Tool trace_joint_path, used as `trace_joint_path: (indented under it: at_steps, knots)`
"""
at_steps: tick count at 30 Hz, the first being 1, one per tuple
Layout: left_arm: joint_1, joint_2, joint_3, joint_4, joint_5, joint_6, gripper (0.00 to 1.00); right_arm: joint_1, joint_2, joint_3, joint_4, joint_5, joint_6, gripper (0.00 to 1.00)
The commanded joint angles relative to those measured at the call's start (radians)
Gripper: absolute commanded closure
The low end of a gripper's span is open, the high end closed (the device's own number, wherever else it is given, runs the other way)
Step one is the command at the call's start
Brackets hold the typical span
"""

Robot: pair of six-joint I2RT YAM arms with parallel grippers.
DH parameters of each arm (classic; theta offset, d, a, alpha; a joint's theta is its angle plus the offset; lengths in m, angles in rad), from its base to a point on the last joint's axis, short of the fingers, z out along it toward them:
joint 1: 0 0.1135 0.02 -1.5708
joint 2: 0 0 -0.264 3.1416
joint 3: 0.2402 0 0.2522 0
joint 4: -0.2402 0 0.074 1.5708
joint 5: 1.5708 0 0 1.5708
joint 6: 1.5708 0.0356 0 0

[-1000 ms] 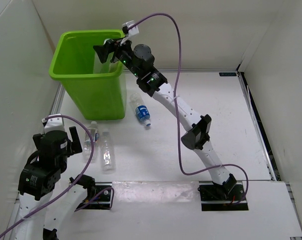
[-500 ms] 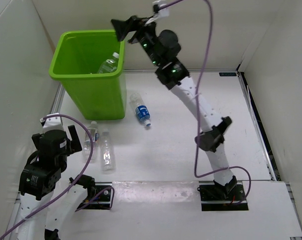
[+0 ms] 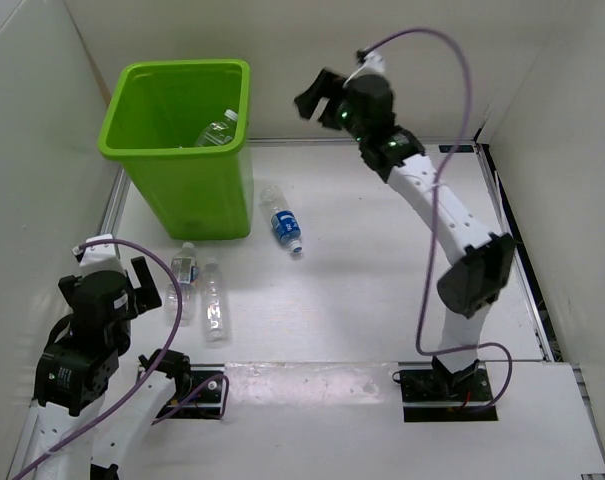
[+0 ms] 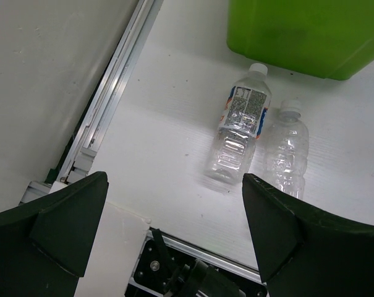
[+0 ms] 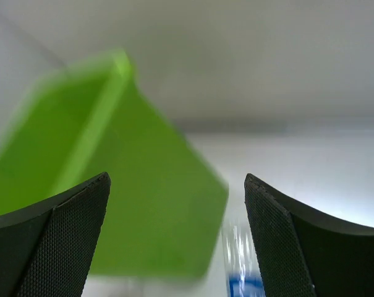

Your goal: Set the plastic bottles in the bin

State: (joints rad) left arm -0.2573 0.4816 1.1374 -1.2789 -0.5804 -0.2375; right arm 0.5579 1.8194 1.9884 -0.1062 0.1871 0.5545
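Right pincer (image 3: 312, 98), spread and empty, hangs beside the bin (image 3: 172, 151), which holds one bottle (image 3: 217, 130); left pincer (image 4: 174, 216) is spread too. Likely next: descend on the blue-labelled bottle (image 3: 282, 226) lying on the worktop (image 3: 372, 280).

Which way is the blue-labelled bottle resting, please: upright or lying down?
Lying down: the blue-labelled bottle rests on its side on the table.

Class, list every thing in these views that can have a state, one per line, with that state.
green bin: upright, one bottle inside.
bottle in the bin: tilted, inside.
blue-labelled bottle: capped, lying on the table.
printed-label bottle: capped, lying on the table.
clear bottle: capped, lying beside it.
left gripper: open, empty.
right gripper: open, empty, raised.
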Motion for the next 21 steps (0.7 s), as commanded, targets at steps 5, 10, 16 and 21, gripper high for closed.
trace_joint_path:
  at_steps: [5, 10, 16, 21]
  knots:
    - [0.007, 0.0, 0.012, -0.017, -0.013, -0.014, 0.0, 0.077, 0.257, 0.011, -0.451, -0.319, 0.041, 0.1]
    - [0.004, -0.002, 0.01, -0.019, -0.016, -0.022, 0.0, 0.083, 0.357, 0.089, -0.546, -0.419, 0.061, 0.1]
    - [0.003, 0.005, 0.013, -0.022, -0.013, -0.022, 0.0, 0.103, 0.541, 0.253, -0.757, -0.423, 0.005, 0.1]
    - [0.004, 0.014, 0.018, -0.026, -0.01, -0.023, 0.0, 0.097, 0.564, 0.222, -0.78, -0.382, 0.016, 0.1]
